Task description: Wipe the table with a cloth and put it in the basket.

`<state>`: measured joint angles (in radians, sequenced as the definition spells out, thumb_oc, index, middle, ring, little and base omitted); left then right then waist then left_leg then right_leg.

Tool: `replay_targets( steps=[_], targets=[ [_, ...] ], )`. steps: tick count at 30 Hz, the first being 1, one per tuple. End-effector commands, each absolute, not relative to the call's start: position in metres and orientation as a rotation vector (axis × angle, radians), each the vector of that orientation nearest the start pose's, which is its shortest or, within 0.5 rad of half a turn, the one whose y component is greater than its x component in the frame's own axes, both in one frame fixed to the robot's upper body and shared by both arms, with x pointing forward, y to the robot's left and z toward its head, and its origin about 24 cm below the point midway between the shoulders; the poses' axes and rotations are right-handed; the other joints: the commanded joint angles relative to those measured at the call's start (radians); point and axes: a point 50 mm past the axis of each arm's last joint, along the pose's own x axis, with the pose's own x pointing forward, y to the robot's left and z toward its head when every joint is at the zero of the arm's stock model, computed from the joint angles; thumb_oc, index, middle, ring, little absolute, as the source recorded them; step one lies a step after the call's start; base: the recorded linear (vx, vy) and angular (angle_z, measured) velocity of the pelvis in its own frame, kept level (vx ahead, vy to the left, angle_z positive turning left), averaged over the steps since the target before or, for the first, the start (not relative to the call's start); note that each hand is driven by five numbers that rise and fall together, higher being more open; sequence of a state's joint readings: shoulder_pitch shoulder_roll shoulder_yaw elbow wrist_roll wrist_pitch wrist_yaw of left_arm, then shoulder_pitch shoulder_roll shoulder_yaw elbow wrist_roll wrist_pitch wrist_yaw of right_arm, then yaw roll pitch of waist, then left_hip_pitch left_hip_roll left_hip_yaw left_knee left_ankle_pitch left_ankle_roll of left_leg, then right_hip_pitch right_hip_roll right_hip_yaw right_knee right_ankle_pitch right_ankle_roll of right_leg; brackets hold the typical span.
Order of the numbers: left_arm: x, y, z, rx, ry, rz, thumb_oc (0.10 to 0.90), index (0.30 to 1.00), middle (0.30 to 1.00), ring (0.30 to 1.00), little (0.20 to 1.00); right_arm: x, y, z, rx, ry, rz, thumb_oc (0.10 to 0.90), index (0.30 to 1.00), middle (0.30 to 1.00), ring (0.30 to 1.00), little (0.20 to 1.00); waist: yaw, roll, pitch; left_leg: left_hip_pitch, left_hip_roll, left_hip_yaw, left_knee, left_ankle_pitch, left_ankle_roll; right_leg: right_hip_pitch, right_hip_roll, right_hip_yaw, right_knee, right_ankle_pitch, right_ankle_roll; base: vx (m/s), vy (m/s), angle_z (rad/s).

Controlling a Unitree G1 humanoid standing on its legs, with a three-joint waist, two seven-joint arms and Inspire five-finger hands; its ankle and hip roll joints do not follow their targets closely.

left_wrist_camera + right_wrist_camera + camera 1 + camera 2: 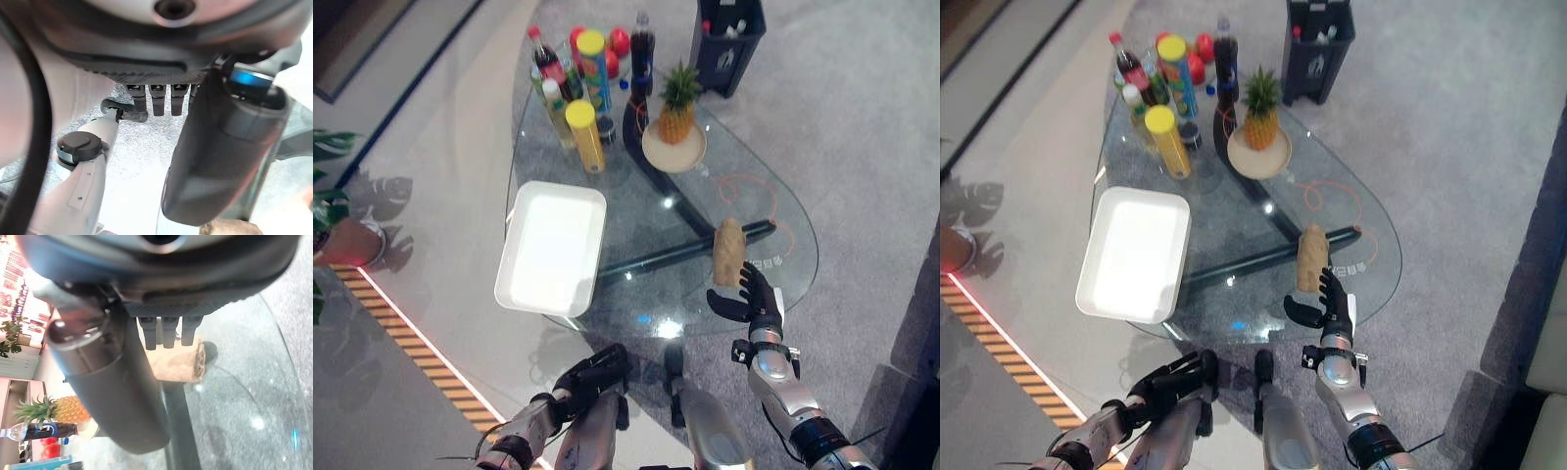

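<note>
A rolled tan cloth [728, 252] lies on the glass table [803, 227] near its right front edge. My right hand [751, 297] hovers just in front of the cloth, open, with its fingers pointing at it and nothing in them. In the right wrist view the fingers [168, 332] overlap the edge of the cloth [178, 363]. A white rectangular basket [551, 245] sits on the table's left side, with nothing in it. Raised by the table's near edge, my left hand [594, 375] is relaxed and holds nothing.
Bottles and yellow-lidded cans [579, 93] crowd the far left of the table. A pineapple on a plate [675, 122] stands beside them. A dark bin [728, 39] stands on the carpet beyond the table. A potted plant [337, 230] is at the far left.
</note>
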<state>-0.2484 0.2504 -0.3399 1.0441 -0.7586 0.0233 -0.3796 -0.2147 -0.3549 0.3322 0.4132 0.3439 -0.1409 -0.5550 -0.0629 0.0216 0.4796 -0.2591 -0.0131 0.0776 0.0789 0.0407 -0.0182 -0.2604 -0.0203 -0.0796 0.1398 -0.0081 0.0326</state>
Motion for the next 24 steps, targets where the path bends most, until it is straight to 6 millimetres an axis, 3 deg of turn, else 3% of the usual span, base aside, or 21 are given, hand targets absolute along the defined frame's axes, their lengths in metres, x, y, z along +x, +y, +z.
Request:
replay_targets(
  steps=[1, 10, 24],
  targets=[
    [0.187, 0.167, -0.127, -0.432, 0.887, -0.23, 0.8, 0.9, 0.9, 0.9, 0.9, 0.286, -0.186, 0.063, -0.127, -0.173, -0.382, 0.8, 0.9, 0.9, 0.9, 0.9, -0.024, -0.033, -0.058, -0.09, 0.003, 0.014, 0.199, -0.103, -0.004, -0.073, -0.026, 0.016, 0.03, 0.006, 0.026, -0.02, 0.007, -0.06],
    [0.217, 0.155, -0.11, -0.439, 0.793, -0.27, 0.8, 0.9, 0.9, 0.9, 0.9, 0.312, -0.182, 0.112, -0.109, -0.342, -0.512, 0.8, 0.9, 0.9, 0.9, 0.9, -0.018, -0.023, 0.04, -0.219, -0.005, 0.003, 0.27, -0.102, -0.004, -0.197, -0.027, 0.006, 0.085, 0.022, 0.019, -0.02, 0.014, -0.01],
    [0.234, 0.146, -0.095, -0.467, 0.709, -0.279, 0.8, 0.9, 0.9, 0.9, 0.9, 0.324, -0.181, 0.154, -0.092, -0.476, -0.653, 0.8, 0.9, 0.9, 0.9, 0.9, 0.001, -0.005, 0.04, -0.433, -0.03, -0.009, 0.351, -0.1, 0.003, -0.412, -0.05, -0.007, 0.157, 0.042, 0.027, 0.01, 0.021, 0.02]
  ],
)
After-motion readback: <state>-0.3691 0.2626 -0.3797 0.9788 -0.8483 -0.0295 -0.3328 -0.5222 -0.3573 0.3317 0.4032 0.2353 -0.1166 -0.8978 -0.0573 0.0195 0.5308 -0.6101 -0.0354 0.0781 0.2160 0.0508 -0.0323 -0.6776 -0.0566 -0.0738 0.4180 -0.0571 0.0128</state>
